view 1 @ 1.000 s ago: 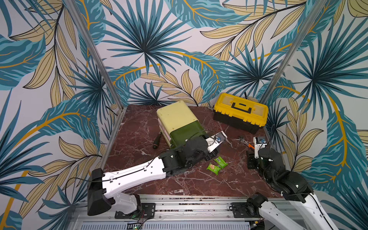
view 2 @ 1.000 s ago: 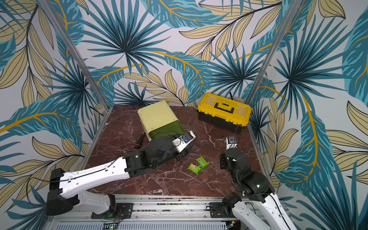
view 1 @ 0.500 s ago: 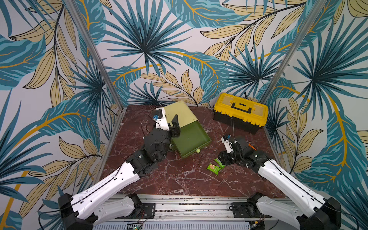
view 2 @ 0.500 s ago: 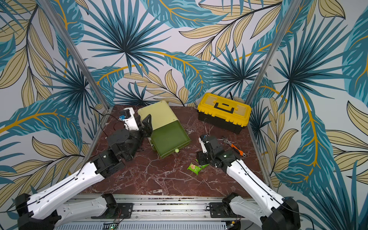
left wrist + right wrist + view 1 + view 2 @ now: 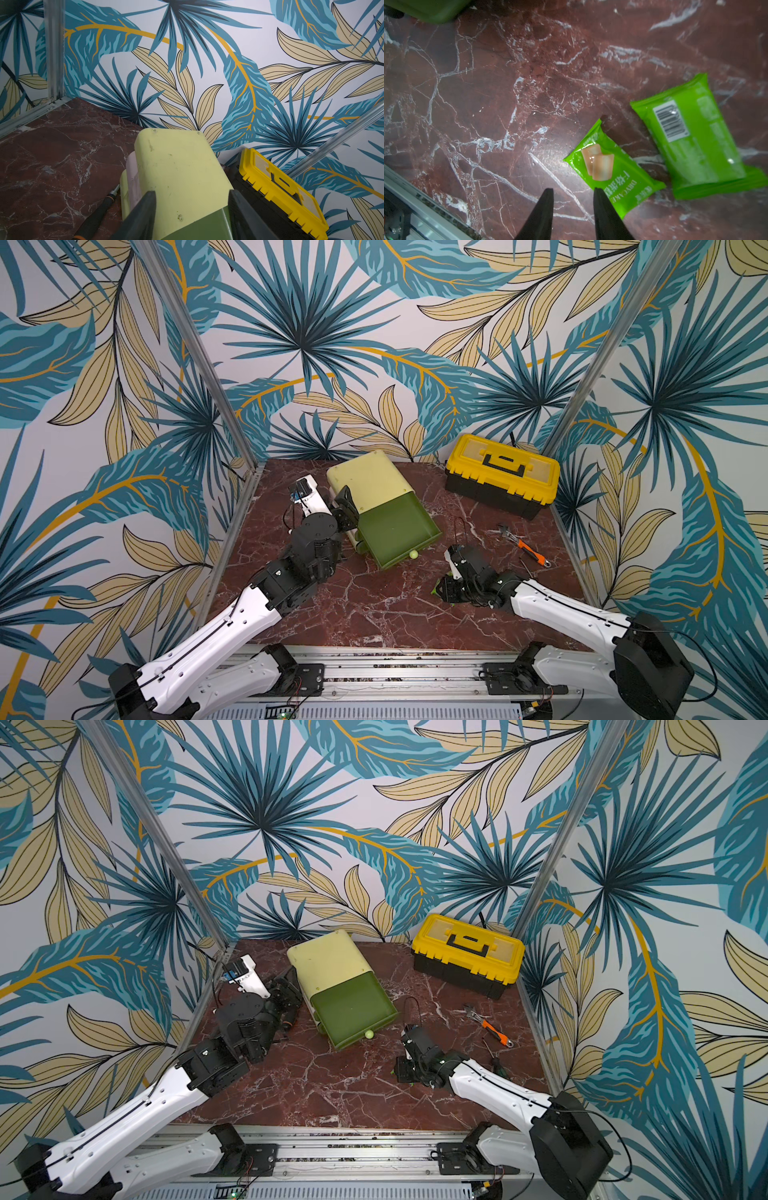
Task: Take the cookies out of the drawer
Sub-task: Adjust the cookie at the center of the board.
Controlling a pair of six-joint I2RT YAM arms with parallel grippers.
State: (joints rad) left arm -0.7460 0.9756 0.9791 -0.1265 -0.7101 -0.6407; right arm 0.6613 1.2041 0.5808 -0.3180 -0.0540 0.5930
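On surface (image 5: pixel 374 614) near drawer (image 5: pixel 395 526) front: two green cookies (image 5: pixel 610 166) lie flat, out. Drawer looks empty in both top views. Right end effector (image 5: pixel 572 190) part-open, empty, one fingertip over wrapper edge. Left end effector (image 5: pixel 192 194) open, empty, by cabinet (image 5: pixel 178 166). Risk: right sweep snags wrapper, drags cookies; left bump shifts cabinet.

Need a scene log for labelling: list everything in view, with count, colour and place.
cookie packets: 2, bright green, side by side on the table
drawer: 1, dark green, pulled open, nothing visible inside
cabinet: 1, pale yellow-green, back of table
toolbox: 1, yellow and black, by the back wall
wrench: 1, orange handle, in front of toolbox
screwdrivers: 2, dark handles, one beside cabinet, one near wrench
left fingers: 2, black, apart, at the cabinet
right fingers: 2, black, apart, empty, beside a packet
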